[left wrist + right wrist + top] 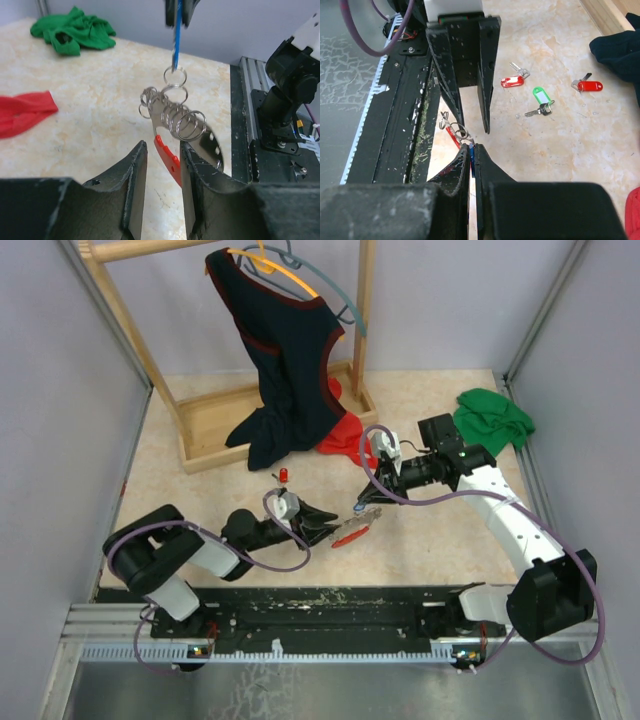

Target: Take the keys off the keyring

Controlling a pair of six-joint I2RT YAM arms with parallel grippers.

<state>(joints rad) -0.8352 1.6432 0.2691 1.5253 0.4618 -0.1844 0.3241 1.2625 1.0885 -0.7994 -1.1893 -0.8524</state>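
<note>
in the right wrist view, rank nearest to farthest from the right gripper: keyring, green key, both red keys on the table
1. keyring, just ahead of the right gripper, slightly left; that gripper is shut on the blue key.
2-3. green key and nearer red key, ahead and right; too close to call.
4. far red key, far right beside the dark garment.

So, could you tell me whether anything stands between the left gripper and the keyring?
Nothing visible does. In the left wrist view, the red strip of the keyring lies just beyond the open fingers of the left gripper. The right gripper is shut on the blue key above the rings.
</note>
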